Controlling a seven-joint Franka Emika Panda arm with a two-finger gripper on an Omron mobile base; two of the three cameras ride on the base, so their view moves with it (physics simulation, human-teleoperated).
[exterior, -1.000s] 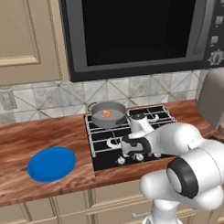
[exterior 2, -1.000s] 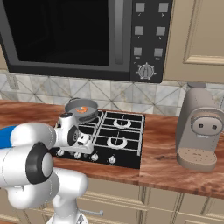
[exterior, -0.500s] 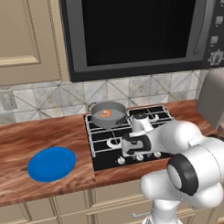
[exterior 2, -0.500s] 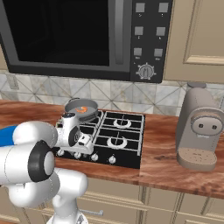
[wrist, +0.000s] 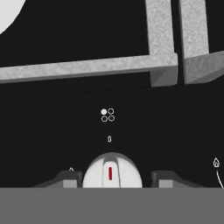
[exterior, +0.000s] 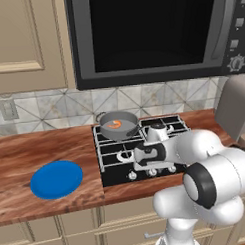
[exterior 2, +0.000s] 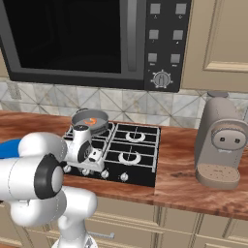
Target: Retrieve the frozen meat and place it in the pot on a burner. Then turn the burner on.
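One step remains: with the frozen meat (exterior: 113, 125) lying in the pot (exterior: 118, 125) beyond, the gripper (wrist: 112, 177) straddles a knob (wrist: 112, 171), fingers (wrist: 70, 178) parted beside it, so closing and twisting likely follows.

Ahead of me at 12 o'clock, a black built-in microwave (exterior: 156, 36) hangs over a tiled backsplash (exterior 2: 121, 104). Beige cabinet doors (exterior: 21, 43) flank it. The wooden countertop (exterior: 45, 147) runs 9 to 3 o'clock. A beige coffee machine (exterior 2: 220, 143) stands at 2 o'clock.
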